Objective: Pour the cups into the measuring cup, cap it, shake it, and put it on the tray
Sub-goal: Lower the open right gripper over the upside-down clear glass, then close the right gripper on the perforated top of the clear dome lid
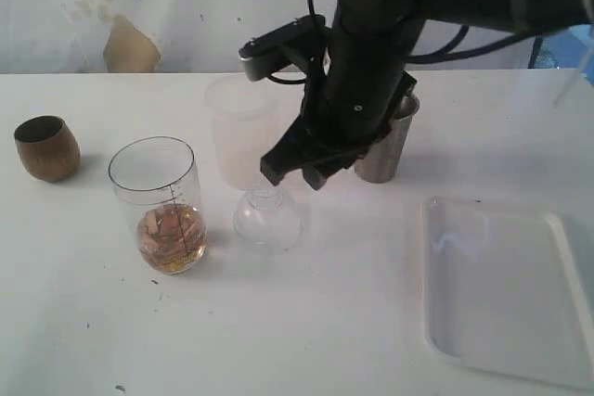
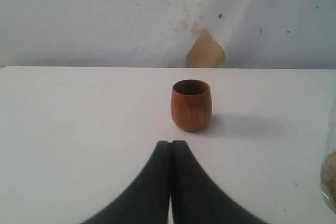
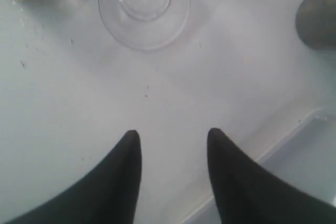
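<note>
Now, right gripper (image 3: 173, 132): apart, empty, near clear cap (image 3: 144, 3)
Left gripper (image 2: 170, 143): pressed together
Risk: cap slipping sideways; arm (image 1: 371, 62) knocking steel tumbler (image 1: 397, 147)

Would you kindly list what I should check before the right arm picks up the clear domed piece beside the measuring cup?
1. Right gripper open and empty: ok.
2. Clear domed piece standing free on the table: ok.
3. That piece between the jaws: not ok, it lies ahead of them.
4. Measuring cup upright, uncapped, contents at the bottom: ok.
5. Steel tumbler emptied: cannot tell, its inside is hidden.
6. Left gripper shut, apart from the brown cup: ok.
</note>
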`<action>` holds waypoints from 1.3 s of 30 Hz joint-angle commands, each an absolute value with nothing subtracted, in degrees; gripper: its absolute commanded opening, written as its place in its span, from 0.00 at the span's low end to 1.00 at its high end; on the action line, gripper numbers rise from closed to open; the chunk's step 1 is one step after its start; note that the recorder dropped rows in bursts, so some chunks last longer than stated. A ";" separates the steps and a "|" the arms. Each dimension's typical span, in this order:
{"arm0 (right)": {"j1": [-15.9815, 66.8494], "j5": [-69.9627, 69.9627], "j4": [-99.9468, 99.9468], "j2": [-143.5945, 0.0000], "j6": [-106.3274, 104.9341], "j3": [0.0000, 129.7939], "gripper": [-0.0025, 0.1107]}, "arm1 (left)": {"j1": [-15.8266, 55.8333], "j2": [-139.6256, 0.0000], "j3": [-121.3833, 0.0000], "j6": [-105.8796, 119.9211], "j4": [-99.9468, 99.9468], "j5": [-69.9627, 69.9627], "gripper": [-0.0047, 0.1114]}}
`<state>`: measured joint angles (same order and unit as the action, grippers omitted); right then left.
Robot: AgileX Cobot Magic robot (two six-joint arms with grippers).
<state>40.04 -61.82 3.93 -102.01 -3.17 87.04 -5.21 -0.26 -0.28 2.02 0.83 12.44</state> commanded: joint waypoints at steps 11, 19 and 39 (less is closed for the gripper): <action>39.95 -56.00 0.99 -115.50 -4.53 97.80 0.53 | -4.84 0.00 0.00 1.73 1.48 11.99 0.04; 39.95 -51.36 0.42 -118.84 -5.37 99.36 0.55 | -4.84 0.00 0.00 1.73 1.48 11.99 0.04; 39.95 -51.55 0.00 -123.54 -5.92 99.89 0.56 | -4.84 0.00 0.00 1.73 1.48 11.99 0.04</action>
